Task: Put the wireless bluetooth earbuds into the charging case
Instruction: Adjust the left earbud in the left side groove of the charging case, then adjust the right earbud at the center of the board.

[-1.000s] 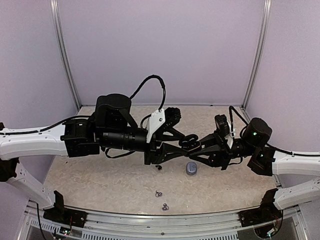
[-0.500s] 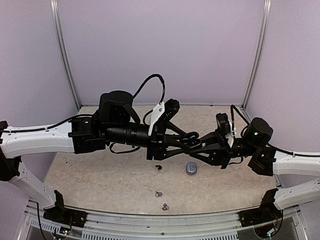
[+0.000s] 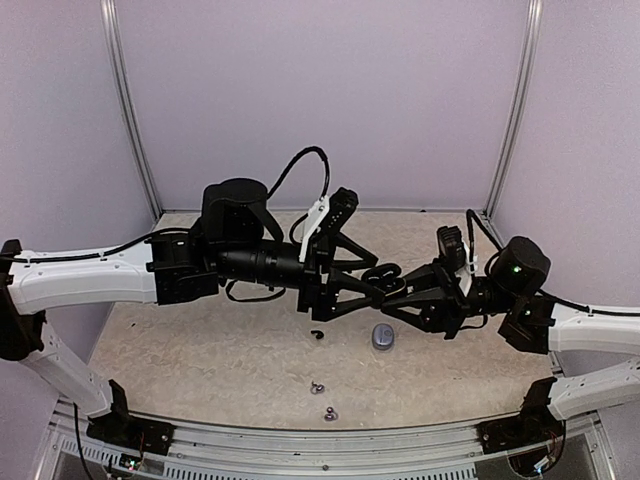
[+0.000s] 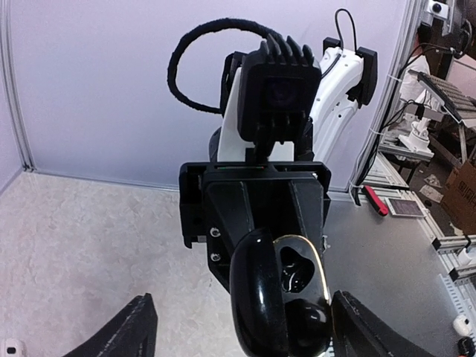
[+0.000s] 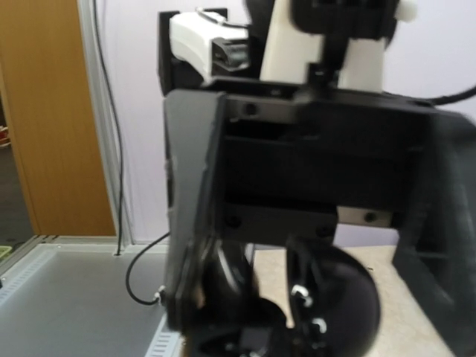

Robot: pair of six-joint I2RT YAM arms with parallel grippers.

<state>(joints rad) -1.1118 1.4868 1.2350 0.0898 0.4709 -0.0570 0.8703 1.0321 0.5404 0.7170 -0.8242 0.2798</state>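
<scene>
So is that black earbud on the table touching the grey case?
Apart. The top view shows the black earbud lying beside the grey case, with a strip of bare table plainly visible between them.

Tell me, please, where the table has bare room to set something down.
Bare tabletop lies near-left, between the left arm and the front rail, and near-right, beyond the grey case. Crowded: the centre, around the black case and the loose earbuds.
</scene>
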